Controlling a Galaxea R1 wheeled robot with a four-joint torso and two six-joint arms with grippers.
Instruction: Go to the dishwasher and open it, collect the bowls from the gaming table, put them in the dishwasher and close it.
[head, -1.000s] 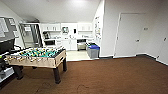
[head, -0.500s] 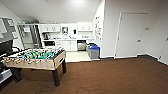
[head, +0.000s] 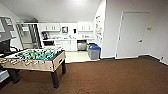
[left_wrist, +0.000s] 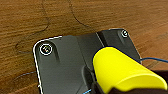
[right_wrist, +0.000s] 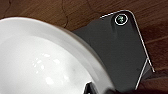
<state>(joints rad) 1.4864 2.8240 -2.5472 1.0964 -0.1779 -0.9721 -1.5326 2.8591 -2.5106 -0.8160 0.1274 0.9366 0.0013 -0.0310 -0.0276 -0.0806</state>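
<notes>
Left wrist view: yellow bowl (left_wrist: 122, 71) close over the brown floor (left_wrist: 75, 17); left end effector grip can't tell. Right wrist view: white bowl (right_wrist: 42, 62), edge cut off; right end effector grip can't tell. Head view: dishwasher (head: 82, 45) far ahead under kitchen bench (head: 67, 39). Football table (head: 35, 58) at left, blue-lidded bin (head: 94, 52) beside the kitchen step, white door (head: 132, 35) at right.

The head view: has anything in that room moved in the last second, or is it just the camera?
Just the camera. The whole picture slid and the football table grew larger, so the robot drove and turned. The kitchen counter, blue bin and white door stayed where they were. At the wrists, a yellow bowl and a white bowl show.
</notes>
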